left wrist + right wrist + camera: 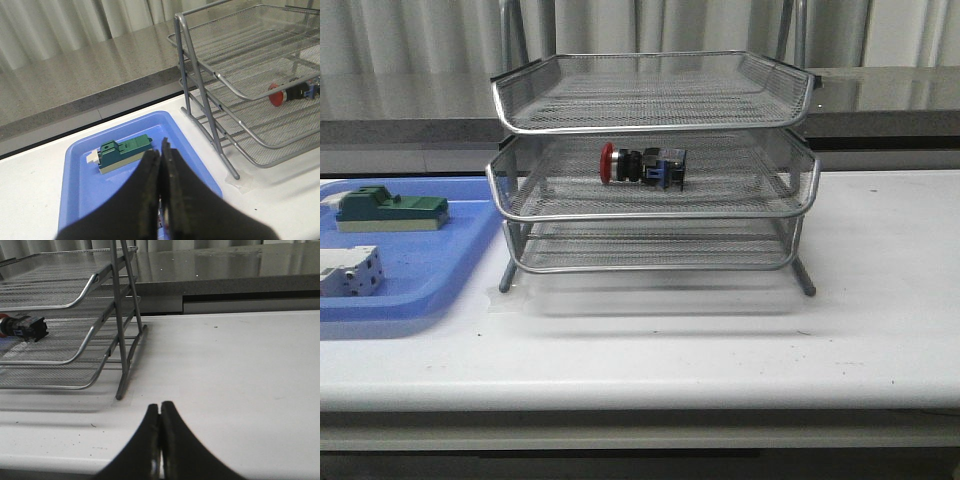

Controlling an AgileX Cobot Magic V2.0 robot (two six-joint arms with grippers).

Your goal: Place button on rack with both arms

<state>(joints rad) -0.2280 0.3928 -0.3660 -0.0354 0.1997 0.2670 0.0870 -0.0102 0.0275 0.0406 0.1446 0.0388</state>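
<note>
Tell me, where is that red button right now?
The button lies on its side in the middle tray of the rack, near the centre in the front view, red head toward the blue tray on the left.

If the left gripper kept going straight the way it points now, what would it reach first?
Most likely the stone ledge or the curtain behind the table: the left gripper, jaws shut, points almost level, above the green block. The rack lies off to one side. Depth is hard to judge here.
</note>
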